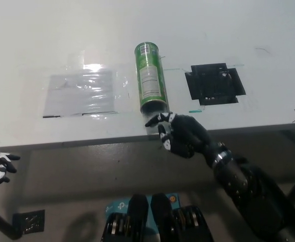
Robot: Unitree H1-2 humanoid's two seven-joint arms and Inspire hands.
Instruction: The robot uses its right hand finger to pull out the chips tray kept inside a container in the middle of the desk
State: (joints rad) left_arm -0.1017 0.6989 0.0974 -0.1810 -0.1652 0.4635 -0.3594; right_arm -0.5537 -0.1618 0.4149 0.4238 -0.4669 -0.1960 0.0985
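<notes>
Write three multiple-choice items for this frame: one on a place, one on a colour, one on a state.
1. Where is the right robot hand?
A. at the can's near open end
B. over the black square
C. on the plastic sheet

2. What colour is the can?
A. red
B. green
C. blue

3. How is the can placed on the desk?
A. upright
B. lying on its side
C. lifted off the desk

Answers: 1 A, a finger points at the can's mouth by the desk edge. 2 B, its label is green. 3 B, its length runs flat along the desk.
</notes>
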